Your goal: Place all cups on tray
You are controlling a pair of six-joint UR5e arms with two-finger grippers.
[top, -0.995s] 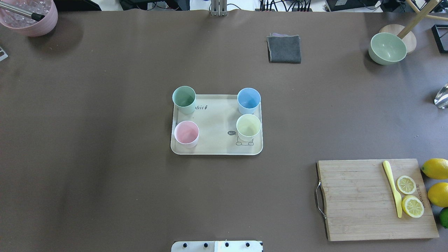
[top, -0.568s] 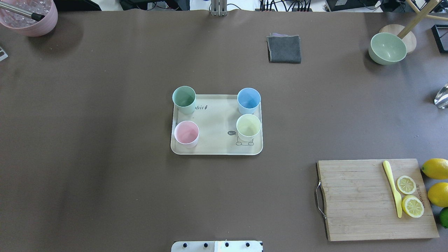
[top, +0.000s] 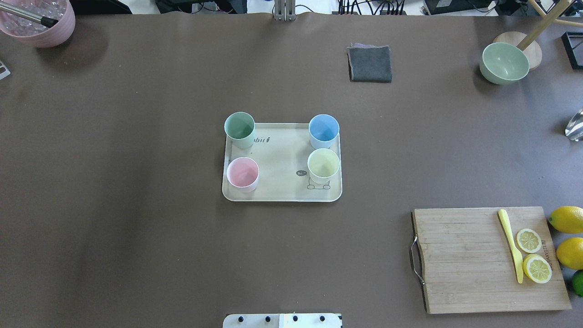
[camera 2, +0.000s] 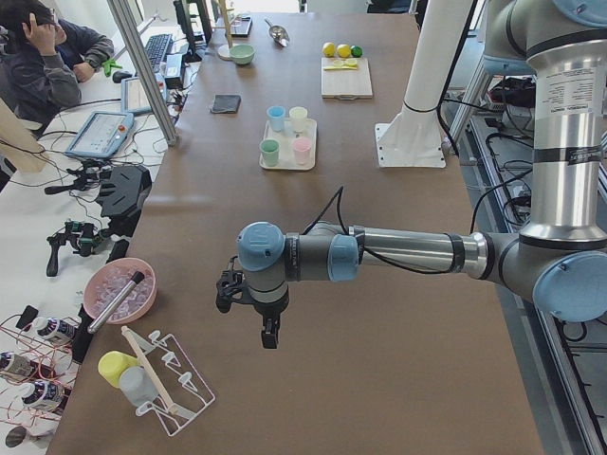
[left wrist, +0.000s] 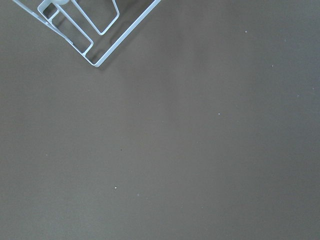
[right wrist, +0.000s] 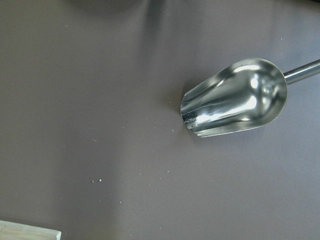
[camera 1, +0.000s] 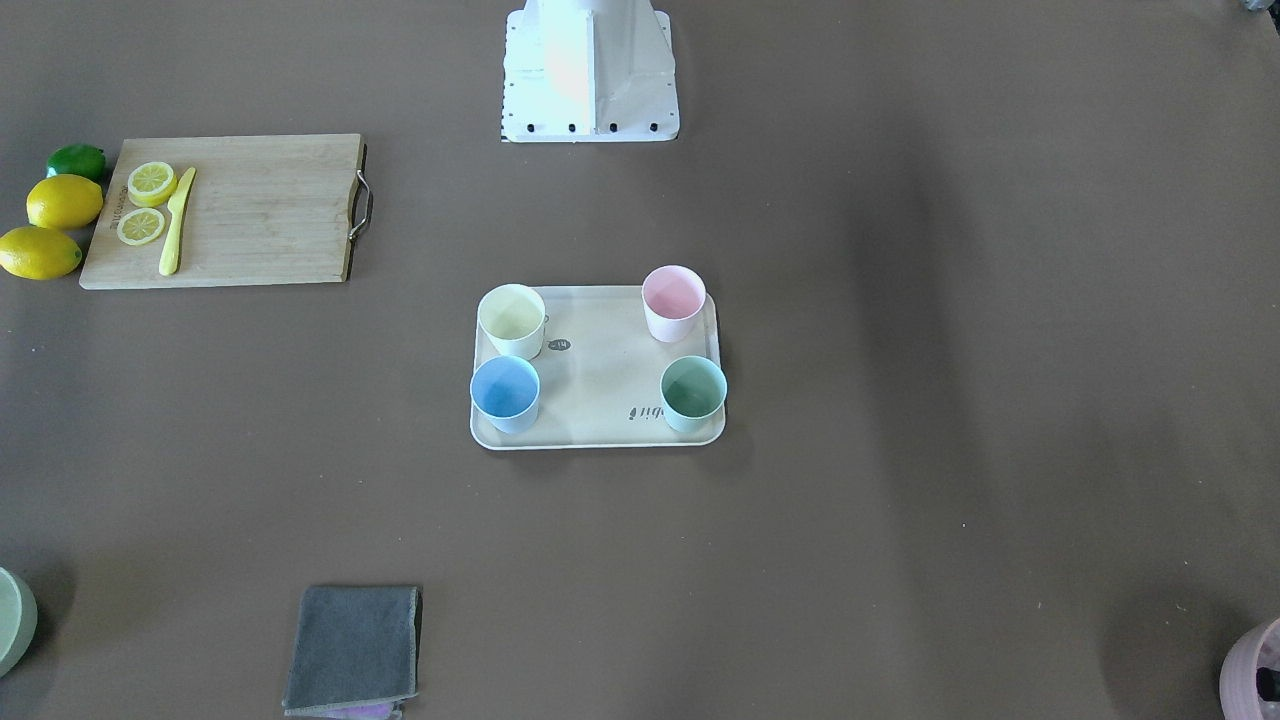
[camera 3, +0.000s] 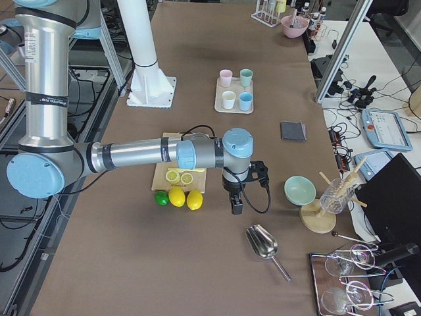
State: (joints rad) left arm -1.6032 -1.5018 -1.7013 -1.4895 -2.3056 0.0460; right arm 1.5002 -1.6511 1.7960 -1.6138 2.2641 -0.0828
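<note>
The cream tray [top: 280,171] lies at the table's middle and also shows in the front-facing view [camera 1: 600,385]. Four cups stand upright on it, one near each corner: mint green [top: 239,126], light blue [top: 324,128], pale yellow [top: 323,164] and pink [top: 242,172]. Both grippers show only in the side views, far from the tray. The left gripper [camera 2: 270,336] hangs over the table's left end. The right gripper [camera 3: 235,207] hangs over the right end. I cannot tell whether either is open or shut.
A wooden cutting board [top: 464,259] with lemon slices and a yellow knife lies front right, whole lemons beside it. A grey cloth [top: 370,64], a sage bowl [top: 504,63] and a mauve pot [top: 38,23] sit at the back. A metal scoop [right wrist: 235,100] lies under the right wrist, a wire rack [left wrist: 95,45] under the left.
</note>
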